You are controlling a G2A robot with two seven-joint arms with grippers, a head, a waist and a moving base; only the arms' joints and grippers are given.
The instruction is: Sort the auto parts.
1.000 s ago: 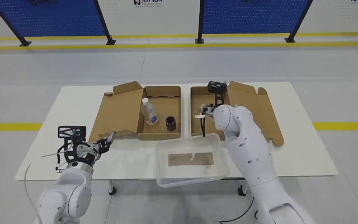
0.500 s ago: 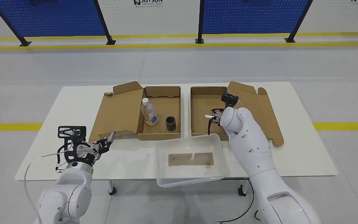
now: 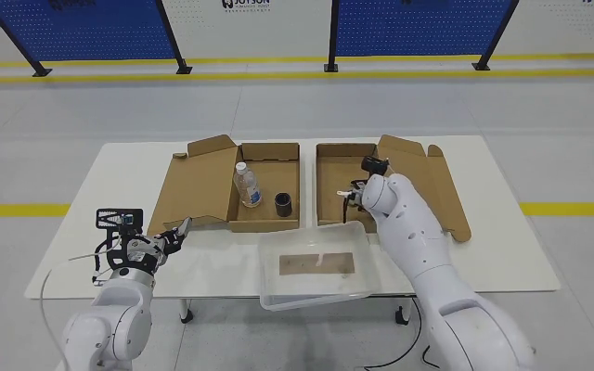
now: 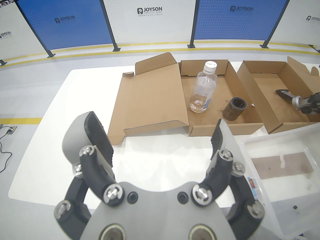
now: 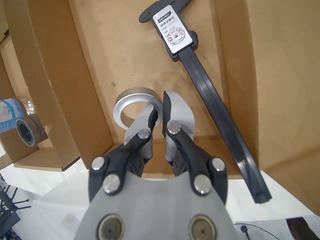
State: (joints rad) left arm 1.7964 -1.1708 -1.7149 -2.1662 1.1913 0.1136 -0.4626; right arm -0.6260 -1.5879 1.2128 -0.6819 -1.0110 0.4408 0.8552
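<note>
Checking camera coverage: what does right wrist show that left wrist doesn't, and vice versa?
Right wrist adds grip detail: right gripper shut across the wall of the silver ring, one finger inside. Left wrist adds the open left gripper and the clear tray. Both: caliper, black cylinder, water bottle, the caliper's cardboard box.

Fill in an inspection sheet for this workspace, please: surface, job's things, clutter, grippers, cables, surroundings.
Surface: white table carrying left box, right box, clear bin.
Job's things: dark cylinder in left box; black caliper in right box; silver ring held inside right box.
Clutter: water bottle in left box; brown sheet in bin.
Grippers: left gripper open, above table; right gripper shut on silver ring.
Cables: black cable at floor socket beside table.
Surroundings: blue and white partitions; yellow floor lines.
</note>
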